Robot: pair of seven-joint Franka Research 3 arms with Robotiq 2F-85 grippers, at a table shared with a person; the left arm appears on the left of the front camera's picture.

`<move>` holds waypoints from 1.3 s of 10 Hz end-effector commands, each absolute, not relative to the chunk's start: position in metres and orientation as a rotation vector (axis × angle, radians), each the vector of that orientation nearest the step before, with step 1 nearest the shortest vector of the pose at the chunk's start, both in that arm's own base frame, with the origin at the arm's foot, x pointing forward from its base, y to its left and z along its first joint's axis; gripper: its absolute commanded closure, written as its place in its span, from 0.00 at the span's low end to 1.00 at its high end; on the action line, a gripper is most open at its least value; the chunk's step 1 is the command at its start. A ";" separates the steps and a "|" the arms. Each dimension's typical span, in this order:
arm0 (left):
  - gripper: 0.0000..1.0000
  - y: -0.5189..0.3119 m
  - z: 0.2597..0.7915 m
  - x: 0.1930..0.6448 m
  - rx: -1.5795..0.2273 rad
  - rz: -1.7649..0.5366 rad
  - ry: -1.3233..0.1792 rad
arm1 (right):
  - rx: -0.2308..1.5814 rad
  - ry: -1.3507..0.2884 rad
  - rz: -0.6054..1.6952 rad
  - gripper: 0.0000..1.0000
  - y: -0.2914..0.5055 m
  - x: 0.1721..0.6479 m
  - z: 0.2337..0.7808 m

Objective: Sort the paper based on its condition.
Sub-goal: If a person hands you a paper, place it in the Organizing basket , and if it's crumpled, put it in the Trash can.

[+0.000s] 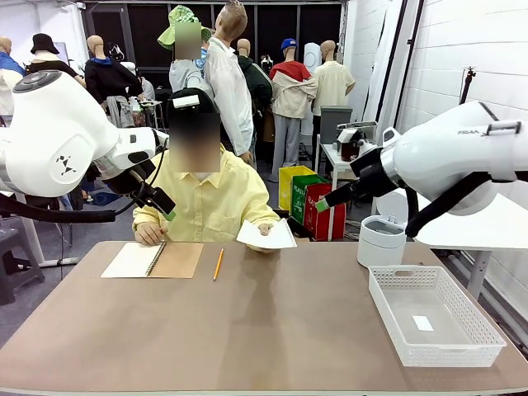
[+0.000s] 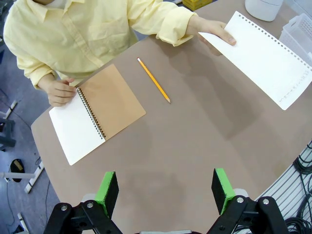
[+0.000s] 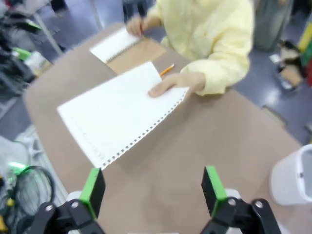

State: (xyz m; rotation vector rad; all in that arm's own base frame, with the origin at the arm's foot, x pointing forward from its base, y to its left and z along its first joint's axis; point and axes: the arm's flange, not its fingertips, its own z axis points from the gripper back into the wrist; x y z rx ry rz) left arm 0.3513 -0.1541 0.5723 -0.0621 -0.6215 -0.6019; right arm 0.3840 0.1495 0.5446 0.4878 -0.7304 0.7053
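Note:
The person at the far side holds out a smooth white sheet of paper (image 1: pixel 266 234) (image 2: pixel 266 58) (image 3: pixel 117 111) in one hand, above the table and with its punched edge toward the right. My left gripper (image 1: pixel 163 204) (image 2: pixel 165 190) hangs open and high over the table's left part, nothing between its green pads. My right gripper (image 1: pixel 322 204) (image 3: pixel 153 189) hovers open above the table, a short way from the sheet and apart from it. The person's other hand rests on the open spiral notebook (image 1: pixel 153 259) (image 2: pixel 95 111).
A yellow pencil (image 1: pixel 218 264) (image 2: pixel 153 80) lies beside the notebook. A white mesh basket (image 1: pixel 433 313) holding a small white slip stands at the right front. A white lidded bin (image 1: pixel 380 239) (image 3: pixel 293 179) sits at the far right. Bare brown tabletop (image 1: pixel 247 330) lies in the middle.

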 end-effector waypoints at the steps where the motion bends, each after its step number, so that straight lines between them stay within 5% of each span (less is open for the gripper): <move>1: 0.00 -0.154 0.573 0.351 -0.061 -0.602 -0.623 | 0.569 -0.614 0.573 0.00 0.155 0.401 0.541; 5: 0.00 -0.154 0.573 0.351 -0.061 -0.602 -0.623 | 0.647 -0.455 0.476 0.00 0.160 0.413 0.501; 6: 0.00 -0.154 0.573 0.351 -0.061 -0.602 -0.623 | 0.542 -0.478 0.560 0.00 0.163 0.410 0.503; 10: 0.00 -0.154 0.573 0.351 -0.061 -0.602 -0.623 | 0.611 -0.468 0.466 0.00 0.159 0.406 0.498; 13: 0.00 -0.154 0.573 0.351 -0.061 -0.602 -0.623 | 0.808 -0.303 0.349 0.00 0.157 0.435 0.489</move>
